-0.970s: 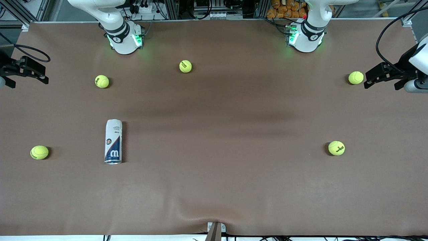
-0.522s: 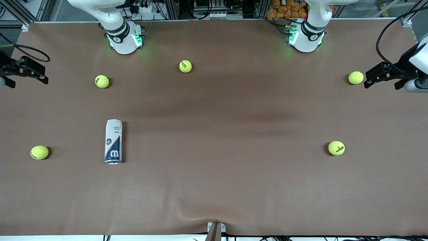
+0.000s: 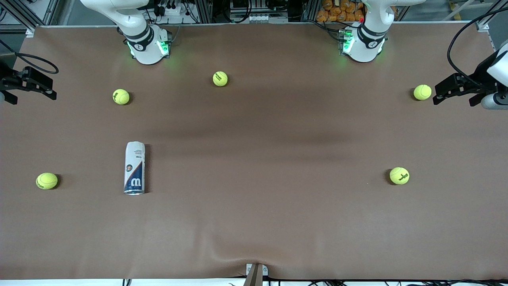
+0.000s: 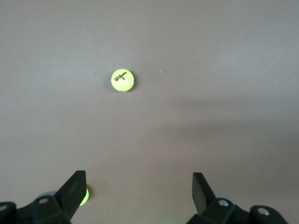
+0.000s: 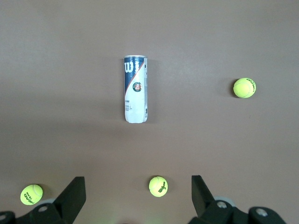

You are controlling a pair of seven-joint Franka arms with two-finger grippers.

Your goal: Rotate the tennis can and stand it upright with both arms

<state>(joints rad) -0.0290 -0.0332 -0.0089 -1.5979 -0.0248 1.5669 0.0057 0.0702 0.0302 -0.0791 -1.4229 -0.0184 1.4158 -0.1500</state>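
The can [image 3: 134, 168] lies on its side on the desk [image 3: 254, 222], toward the right arm's end, between two balls. Both grippers hang released and empty: the right gripper [image 3: 29, 85] and the left gripper [image 3: 456, 89] over opposite ends.

Even, soft overhead light falls on the brown table [image 3: 254, 222], without glare. Broad faint dark bands cross the cloth beside the tennis can [image 3: 134, 168], which casts a thin shadow toward the left arm's end. Green glow spills around both bases. Wrist views look dimmer, greyer, slightly soft.
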